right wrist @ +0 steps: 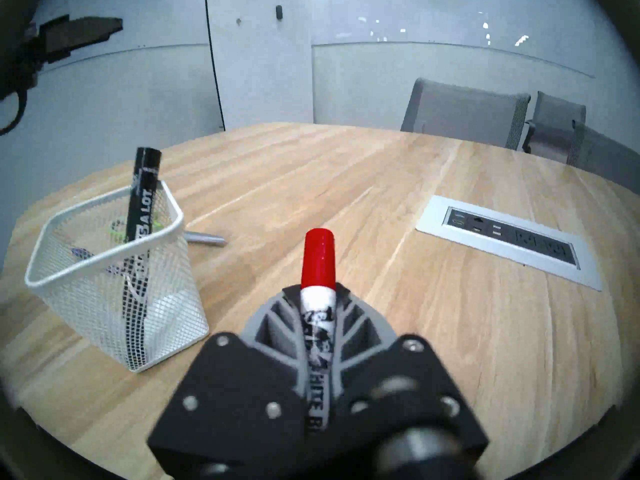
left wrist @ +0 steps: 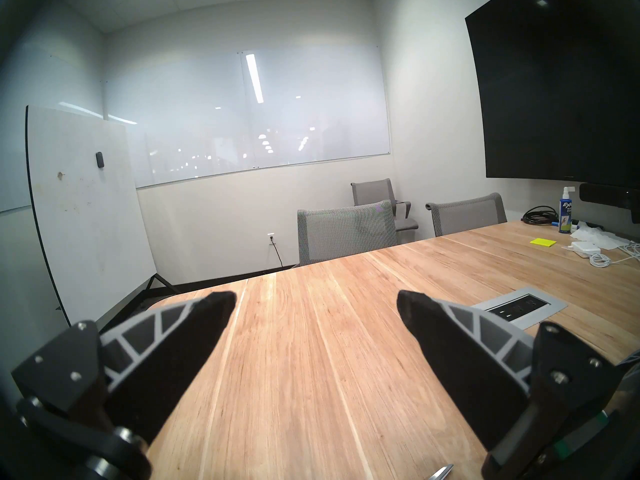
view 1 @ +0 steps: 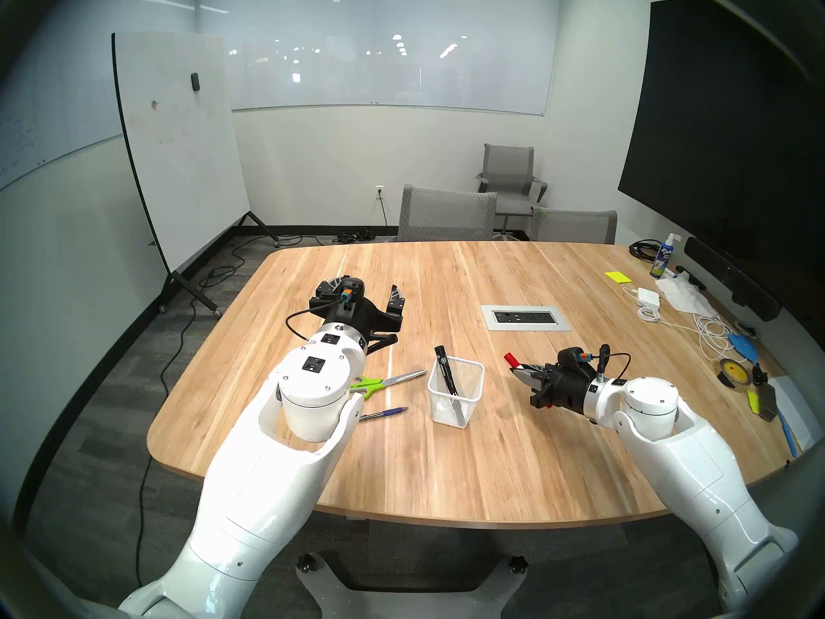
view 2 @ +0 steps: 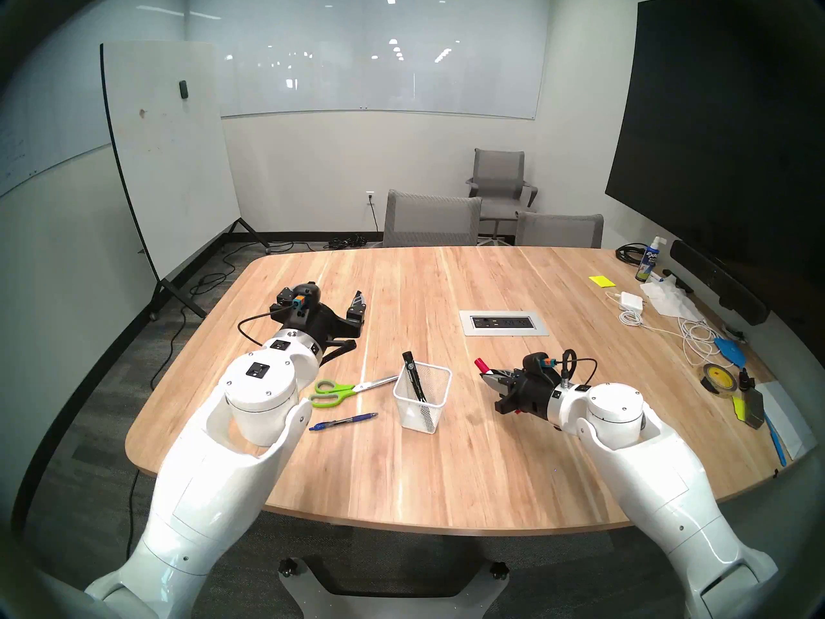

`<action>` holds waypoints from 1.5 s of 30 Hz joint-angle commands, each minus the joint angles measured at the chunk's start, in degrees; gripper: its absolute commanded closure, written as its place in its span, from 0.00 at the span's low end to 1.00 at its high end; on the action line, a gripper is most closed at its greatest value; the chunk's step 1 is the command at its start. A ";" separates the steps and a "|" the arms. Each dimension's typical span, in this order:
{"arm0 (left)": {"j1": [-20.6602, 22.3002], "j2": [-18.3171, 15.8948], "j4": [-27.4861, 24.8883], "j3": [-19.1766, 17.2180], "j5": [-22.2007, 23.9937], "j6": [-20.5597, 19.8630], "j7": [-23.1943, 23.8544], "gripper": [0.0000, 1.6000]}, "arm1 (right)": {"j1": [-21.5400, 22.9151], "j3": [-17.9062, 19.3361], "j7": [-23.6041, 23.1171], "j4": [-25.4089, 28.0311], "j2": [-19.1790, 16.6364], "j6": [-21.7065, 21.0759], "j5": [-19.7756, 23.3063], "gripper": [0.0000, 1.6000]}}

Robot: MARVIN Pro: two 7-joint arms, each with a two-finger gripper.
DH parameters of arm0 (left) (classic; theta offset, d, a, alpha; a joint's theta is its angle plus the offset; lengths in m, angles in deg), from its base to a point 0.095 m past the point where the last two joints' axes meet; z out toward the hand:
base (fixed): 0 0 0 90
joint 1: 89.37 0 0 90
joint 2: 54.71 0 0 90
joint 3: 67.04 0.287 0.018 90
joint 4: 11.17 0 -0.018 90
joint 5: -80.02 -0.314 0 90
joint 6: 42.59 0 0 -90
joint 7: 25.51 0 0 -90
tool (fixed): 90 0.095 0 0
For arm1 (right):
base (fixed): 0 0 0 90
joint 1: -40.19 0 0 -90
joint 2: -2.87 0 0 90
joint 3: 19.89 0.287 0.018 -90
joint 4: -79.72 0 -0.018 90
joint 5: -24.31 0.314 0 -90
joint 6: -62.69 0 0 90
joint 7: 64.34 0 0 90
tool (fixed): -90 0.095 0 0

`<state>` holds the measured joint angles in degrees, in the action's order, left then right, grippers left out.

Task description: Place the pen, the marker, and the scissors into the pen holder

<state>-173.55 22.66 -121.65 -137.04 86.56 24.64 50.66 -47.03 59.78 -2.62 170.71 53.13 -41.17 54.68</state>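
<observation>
My right gripper [view 1: 518,371] [right wrist: 317,292] is shut on a white marker with a red cap [view 1: 511,360] [right wrist: 318,257], held just above the table to the right of the pen holder. The pen holder [view 1: 464,408] [right wrist: 173,316], a white mesh cup, stands upright with a black marker [view 1: 445,371] [right wrist: 142,188] leaning in it. Left of the cup lie the green-handled scissors [view 1: 389,381] [view 2: 343,389] and, nearer me, the blue pen [view 1: 385,413] [view 2: 343,421]. Farther back on the left my left gripper [view 1: 364,293] [left wrist: 317,302] stands open and holds nothing.
A grey power outlet panel [view 1: 525,317] is set into the table behind the cup. Along the right edge lie a charger with white cables [view 1: 647,302], a spray bottle [view 1: 662,256] and a tape roll [view 1: 732,372]. Grey chairs [view 1: 446,214] stand at the far edge.
</observation>
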 commanded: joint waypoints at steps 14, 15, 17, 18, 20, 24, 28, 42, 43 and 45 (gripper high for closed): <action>0.59 0.13 -1.07 -0.14 -0.08 0.38 -0.05 0.00 | -15.40 13.01 -6.73 15.37 -1.69 10.61 9.42 1.00; 0.59 0.13 -1.07 -0.14 -0.08 0.38 -0.05 0.00 | -16.43 13.98 -7.10 15.88 -1.12 11.04 10.43 1.00; 0.59 0.13 -1.07 -0.14 -0.08 0.38 -0.05 0.00 | -17.80 15.20 -8.22 16.23 -0.50 12.46 11.30 1.00; 0.59 0.13 -1.07 -0.14 -0.08 0.38 -0.05 0.00 | -18.62 15.87 -8.44 16.54 -0.19 12.80 11.82 1.00; 0.59 0.13 -1.07 -0.14 -0.08 0.39 -0.05 0.00 | -19.82 16.74 -9.90 16.63 0.27 14.29 12.30 1.00; 0.59 0.13 -1.08 -0.15 -0.08 0.39 -0.05 0.00 | -22.82 18.69 -12.38 17.29 1.89 16.70 13.97 1.00; 0.58 0.13 -1.09 -0.15 -0.08 0.40 -0.06 0.00 | -25.03 19.67 -14.04 17.64 3.49 18.82 16.12 1.00; 0.57 0.12 -1.12 -0.15 -0.09 0.41 -0.06 0.00 | -23.81 17.30 -16.53 17.05 5.96 21.05 17.25 1.00; 0.57 0.12 -1.12 -0.15 -0.09 0.41 -0.06 0.00 | -23.49 17.12 -16.46 17.04 6.02 20.92 17.30 1.00; 0.57 0.12 -1.11 -0.15 -0.08 0.41 -0.06 0.00 | -22.72 16.53 -16.15 17.15 6.09 20.65 17.05 1.00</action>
<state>-173.55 22.66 -121.63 -137.04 86.56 24.64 50.66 -71.96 77.16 -19.12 186.88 58.32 -20.83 71.29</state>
